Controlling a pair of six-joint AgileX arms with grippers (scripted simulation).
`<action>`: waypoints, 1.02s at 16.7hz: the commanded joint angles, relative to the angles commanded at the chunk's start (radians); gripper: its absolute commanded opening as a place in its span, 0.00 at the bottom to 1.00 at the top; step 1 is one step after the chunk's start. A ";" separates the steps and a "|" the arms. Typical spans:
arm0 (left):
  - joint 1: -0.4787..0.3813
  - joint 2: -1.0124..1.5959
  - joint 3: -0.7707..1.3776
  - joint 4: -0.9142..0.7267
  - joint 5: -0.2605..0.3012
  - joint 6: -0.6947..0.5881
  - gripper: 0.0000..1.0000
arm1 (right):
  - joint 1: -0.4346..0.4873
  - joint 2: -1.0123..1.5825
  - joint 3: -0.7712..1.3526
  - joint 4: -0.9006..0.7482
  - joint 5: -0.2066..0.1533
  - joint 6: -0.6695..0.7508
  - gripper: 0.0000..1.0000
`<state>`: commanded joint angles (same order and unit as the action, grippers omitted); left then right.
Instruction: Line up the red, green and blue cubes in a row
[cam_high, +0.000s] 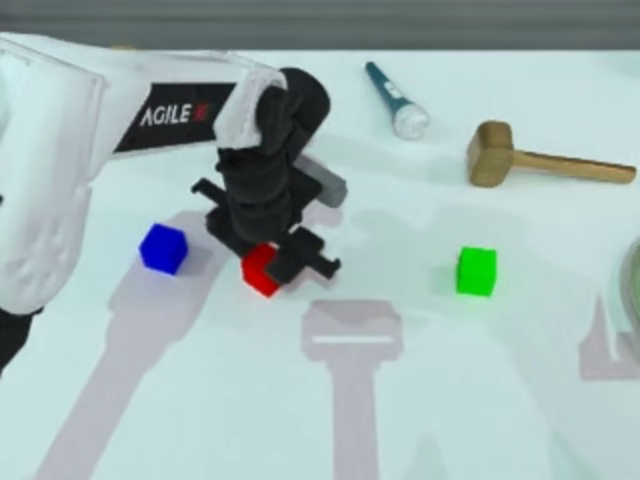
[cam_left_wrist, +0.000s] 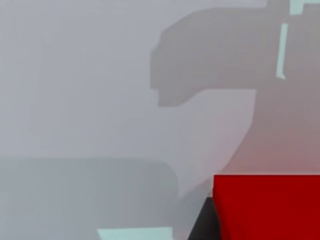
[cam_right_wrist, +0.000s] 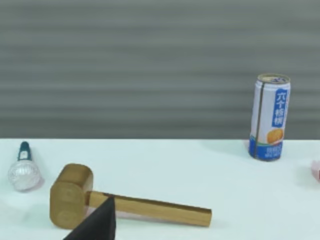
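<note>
Left gripper seemingly around red cube

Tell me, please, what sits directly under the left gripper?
The red cube sits under the left gripper, on the white table. Only the cube's lower-left part shows in the top view; the gripper covers the rest, so the fingers' contact with it cannot be seen.
</note>
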<state>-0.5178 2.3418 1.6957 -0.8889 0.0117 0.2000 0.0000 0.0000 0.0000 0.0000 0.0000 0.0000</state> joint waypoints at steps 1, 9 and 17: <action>0.000 -0.001 0.003 -0.003 0.000 0.001 0.00 | 0.000 0.000 0.000 0.000 0.000 0.000 1.00; 0.019 -0.083 0.142 -0.226 -0.001 -0.002 0.00 | 0.000 0.000 0.000 0.000 0.000 0.000 1.00; 0.001 -0.103 0.115 -0.221 -0.005 -0.072 0.00 | 0.000 0.000 0.000 0.000 0.000 0.000 1.00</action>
<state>-0.5168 2.2387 1.8105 -1.1098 0.0071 0.1285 0.0000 0.0000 0.0000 0.0000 0.0000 0.0000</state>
